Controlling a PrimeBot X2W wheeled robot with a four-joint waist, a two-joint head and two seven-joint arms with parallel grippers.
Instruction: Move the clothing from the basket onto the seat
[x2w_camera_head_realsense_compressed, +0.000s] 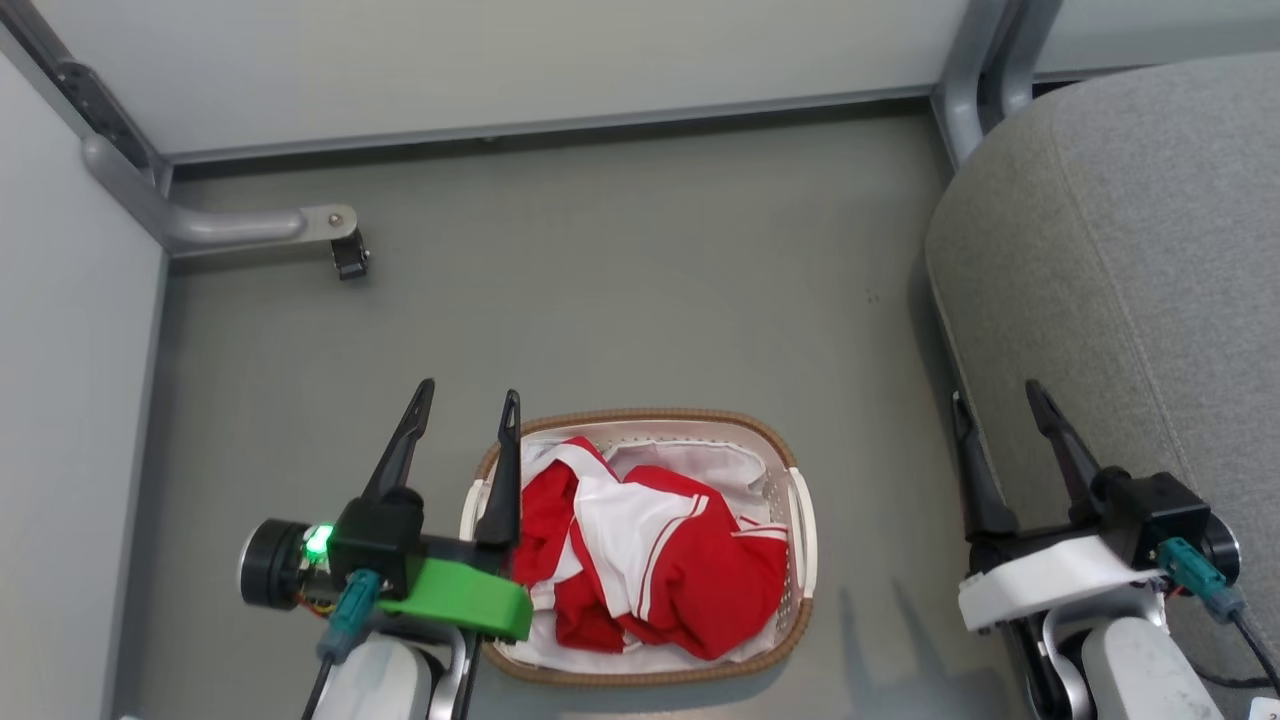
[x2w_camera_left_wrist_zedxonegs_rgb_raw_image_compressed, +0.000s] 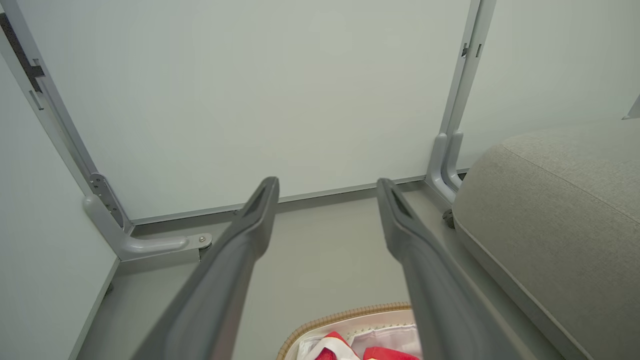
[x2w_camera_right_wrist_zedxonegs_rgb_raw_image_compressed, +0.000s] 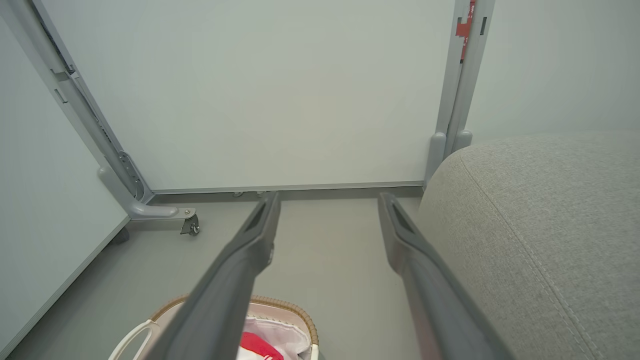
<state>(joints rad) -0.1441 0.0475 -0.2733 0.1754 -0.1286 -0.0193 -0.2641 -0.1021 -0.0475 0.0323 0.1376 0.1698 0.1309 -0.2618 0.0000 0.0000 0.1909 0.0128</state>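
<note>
The clothing (x2w_camera_head_realsense_compressed: 650, 560), red with white panels and thin white stripes, lies crumpled in the basket (x2w_camera_head_realsense_compressed: 640, 413), on a white liner cloth (x2w_camera_head_realsense_compressed: 690, 460). In the head view the heap is just to the right of the left pincer (x2w_camera_head_realsense_compressed: 470, 390), nearer the wrist than the fingertips. That pincer's right-hand finger crosses the basket's left rim in this view. Whether it touches the rim or stands above it I cannot tell. Its jaws stand wide apart and hold nothing.

The right pincer (x2w_camera_head_realsense_compressed: 995, 392) is well apart from the basket, off to the basket's right, with bare floor (x2w_camera_head_realsense_compressed: 620, 280) between them. Its jaws are likewise spread and empty. The seat (x2w_camera_head_realsense_compressed: 1120, 250), a large grey cushion, lies directly to this pincer's right and runs on past its fingertips.

The head view alone shows the whole heap and both pincers together. The left wrist view catches a strip of the basket's brown rim and a little red cloth low between its own fingers, with the seat off to the right. The right wrist view shows the basket low on its left, behind its left finger, with a white side handle (x2w_camera_right_wrist_zedxonegs_rgb_raw_image_compressed: 130, 340). It also shows the seat's stitched seam close on the right.

Beyond both sets of fingertips stand pale wall panels (x2w_camera_head_realsense_compressed: 500, 60), and a grey frame foot with a small caster (x2w_camera_head_realsense_compressed: 349, 258).
</note>
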